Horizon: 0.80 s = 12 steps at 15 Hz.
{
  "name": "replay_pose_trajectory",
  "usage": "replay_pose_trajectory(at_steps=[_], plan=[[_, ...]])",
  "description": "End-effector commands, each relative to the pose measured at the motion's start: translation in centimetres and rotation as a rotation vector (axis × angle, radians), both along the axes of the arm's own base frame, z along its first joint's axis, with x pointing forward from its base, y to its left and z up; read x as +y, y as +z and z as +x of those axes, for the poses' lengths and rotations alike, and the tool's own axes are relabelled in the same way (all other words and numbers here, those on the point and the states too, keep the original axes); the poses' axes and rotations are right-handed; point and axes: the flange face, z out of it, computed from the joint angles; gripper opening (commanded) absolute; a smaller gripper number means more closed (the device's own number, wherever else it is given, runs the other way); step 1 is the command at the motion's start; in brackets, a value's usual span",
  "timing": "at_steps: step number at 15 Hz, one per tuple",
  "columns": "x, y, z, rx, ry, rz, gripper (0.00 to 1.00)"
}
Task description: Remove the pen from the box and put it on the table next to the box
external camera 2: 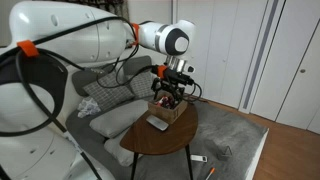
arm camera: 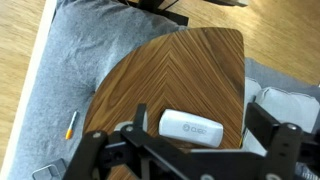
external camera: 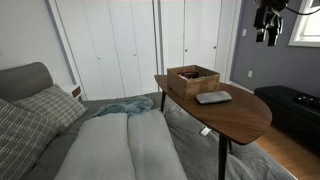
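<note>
Wrist view: my gripper (arm camera: 185, 150) hangs over the table (arm camera: 190, 70), jaws apart. Approach step; next I descend into the box (external camera: 186, 88) for the pen, unseen

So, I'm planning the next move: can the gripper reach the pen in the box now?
Probably yes. The gripper hangs open above the table, to the side of the box, whose top is open, with nothing between them. The grey slab lies beside the box, not on it. The pen itself I can't make out.

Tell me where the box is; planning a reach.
In an exterior view, the box sits on the table's far end, beside the flat grey object.
</note>
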Motion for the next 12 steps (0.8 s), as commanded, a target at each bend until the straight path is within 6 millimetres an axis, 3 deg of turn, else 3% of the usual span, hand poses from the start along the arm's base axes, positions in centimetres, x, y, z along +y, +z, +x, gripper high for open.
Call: replay_pose_trajectory(at_steps=[1, 3, 7, 9, 12], plan=[[0.0, 0.0, 0.0, 0.001, 0.000, 0.000, 1.00], [0.0, 0.6, 0.6, -0.071, -0.008, -0.004, 1.00], [1.4, 2.9, 5.2, -0.251, 0.092, -0.015, 1.00], [3.8, 3.3, 7.4, -0.285, 0.155, 0.004, 1.00], [7.4, 1.0, 11.7, -0.258, 0.196, 0.026, 1.00]])
